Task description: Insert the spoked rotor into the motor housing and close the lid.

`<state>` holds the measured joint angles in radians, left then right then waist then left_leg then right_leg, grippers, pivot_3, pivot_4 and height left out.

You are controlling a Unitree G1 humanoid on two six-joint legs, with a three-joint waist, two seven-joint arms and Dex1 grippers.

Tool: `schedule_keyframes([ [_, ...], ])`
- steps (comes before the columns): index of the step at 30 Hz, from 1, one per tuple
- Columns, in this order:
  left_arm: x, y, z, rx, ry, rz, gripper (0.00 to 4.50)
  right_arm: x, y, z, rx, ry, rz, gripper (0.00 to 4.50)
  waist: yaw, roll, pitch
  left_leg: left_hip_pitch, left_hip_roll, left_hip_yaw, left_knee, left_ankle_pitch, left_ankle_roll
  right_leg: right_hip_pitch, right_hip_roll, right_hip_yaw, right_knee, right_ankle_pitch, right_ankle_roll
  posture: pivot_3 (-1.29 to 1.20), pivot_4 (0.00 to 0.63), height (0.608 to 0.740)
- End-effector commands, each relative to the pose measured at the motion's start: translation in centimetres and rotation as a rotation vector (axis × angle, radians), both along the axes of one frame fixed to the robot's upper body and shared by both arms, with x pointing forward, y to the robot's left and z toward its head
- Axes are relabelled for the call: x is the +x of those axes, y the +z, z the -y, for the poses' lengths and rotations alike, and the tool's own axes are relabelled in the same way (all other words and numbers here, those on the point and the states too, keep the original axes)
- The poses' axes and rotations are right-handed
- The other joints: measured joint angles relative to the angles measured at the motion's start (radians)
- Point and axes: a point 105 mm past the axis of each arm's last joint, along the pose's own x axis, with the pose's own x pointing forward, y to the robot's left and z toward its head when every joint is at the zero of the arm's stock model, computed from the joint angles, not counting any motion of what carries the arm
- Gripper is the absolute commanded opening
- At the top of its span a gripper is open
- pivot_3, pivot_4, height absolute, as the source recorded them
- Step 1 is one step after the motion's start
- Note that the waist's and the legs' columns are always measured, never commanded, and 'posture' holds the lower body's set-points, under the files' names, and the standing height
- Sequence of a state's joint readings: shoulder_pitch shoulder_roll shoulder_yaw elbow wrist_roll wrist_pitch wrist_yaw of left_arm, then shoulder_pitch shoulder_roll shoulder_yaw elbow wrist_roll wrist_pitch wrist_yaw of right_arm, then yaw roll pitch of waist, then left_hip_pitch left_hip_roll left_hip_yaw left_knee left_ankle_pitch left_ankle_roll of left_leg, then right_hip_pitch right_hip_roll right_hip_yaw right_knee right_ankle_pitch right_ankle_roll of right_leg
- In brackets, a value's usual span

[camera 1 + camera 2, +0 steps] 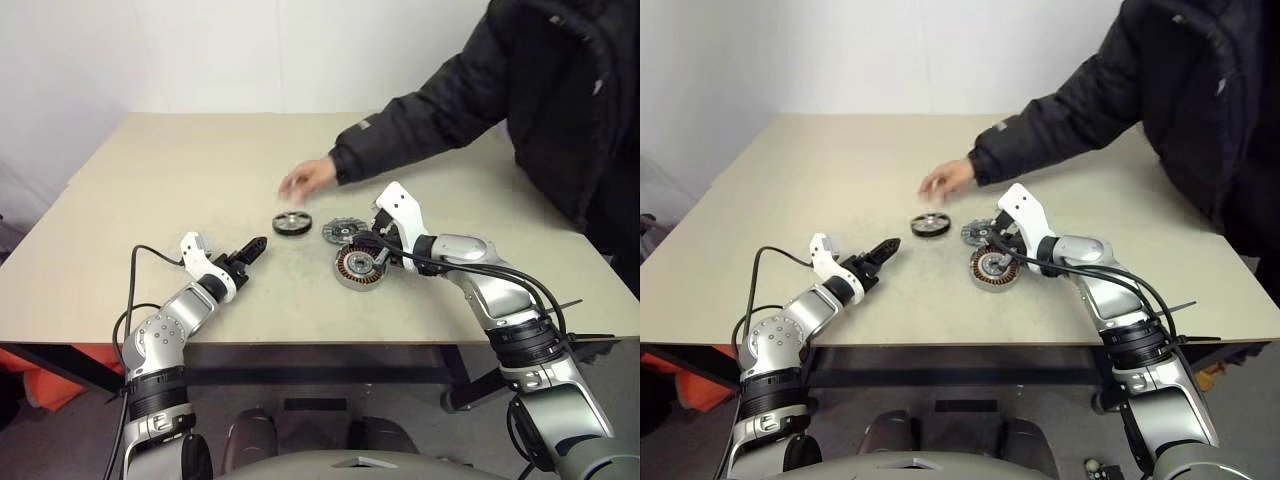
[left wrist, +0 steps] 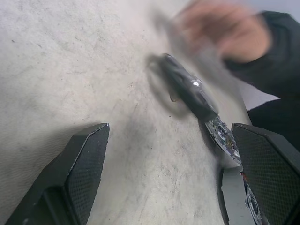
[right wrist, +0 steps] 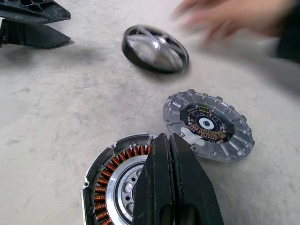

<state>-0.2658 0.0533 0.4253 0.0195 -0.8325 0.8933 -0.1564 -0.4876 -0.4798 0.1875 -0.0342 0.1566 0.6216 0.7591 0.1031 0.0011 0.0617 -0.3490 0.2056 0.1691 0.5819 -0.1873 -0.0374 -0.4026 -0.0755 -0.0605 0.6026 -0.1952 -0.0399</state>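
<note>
The right gripper (image 3: 171, 154), its two black fingers pressed flat together with nothing between them, is hovering over the far rim of the motor housing (image 1: 358, 267), its white-and-silver forearm angling in from the robot's right and dipping toward the tabletop. The housing is lying flat on the beige table (image 1: 180, 180) with its open face up, its axis standing upright, copper windings ringing a bright silver hub. In the right wrist view the closed fingertips are overlapping the housing's edge; whether they are touching it cannot be told.

Just beyond the housing, the lid (image 3: 208, 125), a ribbed silver disc with a dark circuit ring at its centre, is also lying flat with its inner face up, close beside the housing. Farther on and toward the robot's left, the spoked rotor (image 1: 291, 222), a dark ring with pale spokes, is resting apart from both, appearing slightly tipped in the right wrist view.

The left gripper (image 1: 250, 249) is holding its fingers (image 2: 79, 173) spread wide and empty, low over the table, pointing toward the rotor from the robot's left, well short of it.

A person's hand (image 1: 306, 178), blurred, is reaching from a black padded sleeve (image 1: 430, 110) across the far side of the table, just beyond the rotor. No readable lettering is showing on any part.
</note>
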Motion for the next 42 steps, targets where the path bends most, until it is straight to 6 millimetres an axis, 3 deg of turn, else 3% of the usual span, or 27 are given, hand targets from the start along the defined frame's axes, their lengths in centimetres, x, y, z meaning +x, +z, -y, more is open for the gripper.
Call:
schedule_keyframes([
  [1,0.0,0.0,0.7,0.006,-0.027,0.006,4.40,0.3,1.9,-0.2,0.009,0.011,0.072,0.02,0.000,0.000,0.000,0.000,0.000,0.000,0.000,0.000,0.000,0.000,0.000,0.000,0.000,0.000,0.000,0.00,0.000,0.740],
  [10,1.6,2.4,-0.8,0.283,0.046,0.226,4.40,0.3,1.7,-0.3,0.011,0.011,0.067,0.02,-0.004,-0.001,0.000,-0.001,0.000,0.000,0.000,0.000,0.000,0.000,0.000,-0.001,-0.001,0.000,0.000,0.00,0.000,0.740],
  [15,3.1,4.0,-0.6,0.462,0.064,0.352,4.40,0.4,1.6,-0.6,0.017,0.013,0.064,0.02,-0.004,-0.001,0.000,-0.002,0.000,-0.001,-0.002,0.000,0.000,-0.001,0.000,-0.001,-0.002,0.000,0.000,0.00,0.000,0.740],
  [25,6.2,2.4,2.7,0.770,-0.067,0.429,4.40,0.5,1.7,-0.9,0.025,0.013,0.070,0.02,-0.004,-0.001,0.000,-0.002,0.000,-0.001,-0.002,0.000,0.000,-0.001,0.000,-0.001,-0.001,0.000,0.000,0.00,0.000,0.740],
  [35,7.4,1.5,5.4,0.494,-0.098,0.330,4.40,0.6,2.3,-0.1,0.023,-0.010,0.090,0.02,-0.001,-0.001,0.000,-0.002,0.000,-0.001,-0.002,0.000,0.000,-0.001,-0.001,-0.001,-0.001,0.002,-0.003,0.00,0.000,0.740],
  [42,7.7,2.2,6.8,0.310,-0.114,0.279,4.40,0.6,2.3,0.3,0.015,-0.018,0.091,0.02,0.000,-0.001,0.000,-0.002,0.000,-0.001,-0.002,0.000,0.000,-0.001,-0.001,-0.001,0.000,0.003,-0.004,0.00,0.000,0.740],
])
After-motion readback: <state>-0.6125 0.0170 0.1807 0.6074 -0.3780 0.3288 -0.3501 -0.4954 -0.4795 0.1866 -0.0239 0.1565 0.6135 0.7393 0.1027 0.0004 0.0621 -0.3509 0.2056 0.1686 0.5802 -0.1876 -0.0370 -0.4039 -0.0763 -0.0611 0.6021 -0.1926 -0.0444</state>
